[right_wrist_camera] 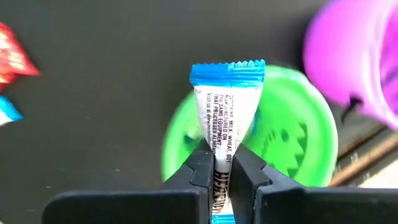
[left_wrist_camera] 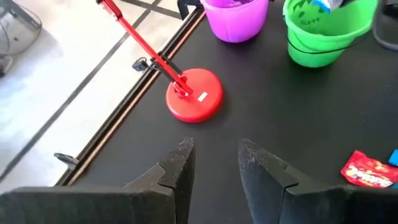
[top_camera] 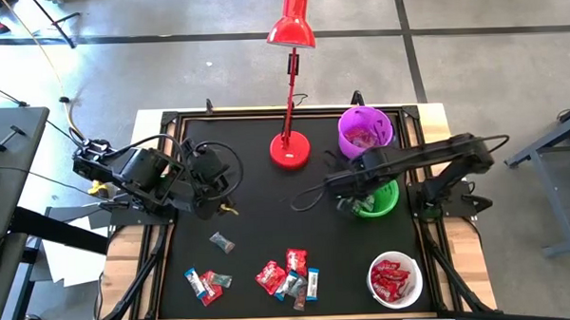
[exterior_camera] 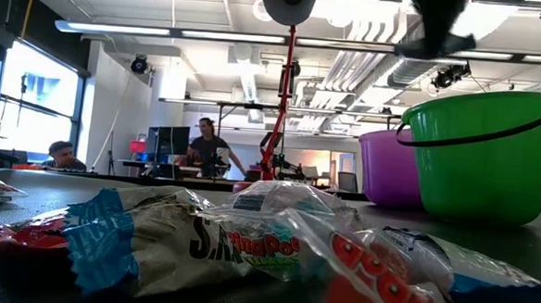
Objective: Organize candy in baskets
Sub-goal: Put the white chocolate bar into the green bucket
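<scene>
Counting from the left: two arms, three baskets, one red desk lamp (top_camera: 290, 84), and loose candy in three clusters along the near edge of the black table (top_camera: 258, 194). One dark silvery piece (top_camera: 221, 242) lies alone; a small group (top_camera: 206, 283) of blue-and-white and red sweets sits at the near left; a larger red and blue-and-white heap (top_camera: 291, 274) sits near the middle.

The left gripper (left_wrist_camera: 214, 163) waits at the table's left side, its fingers apart and holding nothing. The right gripper (right_wrist_camera: 222, 171) hangs over the green basket (top_camera: 377, 199), fingers pinched on a blue-and-white candy (right_wrist_camera: 226, 109) with blue crimped ends and small print on its white body.

The purple basket (top_camera: 365, 131) stands at the far right beside the lamp's round base, with wrapped sweets inside. The green basket is just in front of it. The white basket (top_camera: 395, 280) sits at the near right, filled with red sweets.

The table has a wooden border on a grey concrete floor. Beyond it, the low view shows an open workshop with windows, monitors and two people (exterior_camera: 206, 146) at desks.
</scene>
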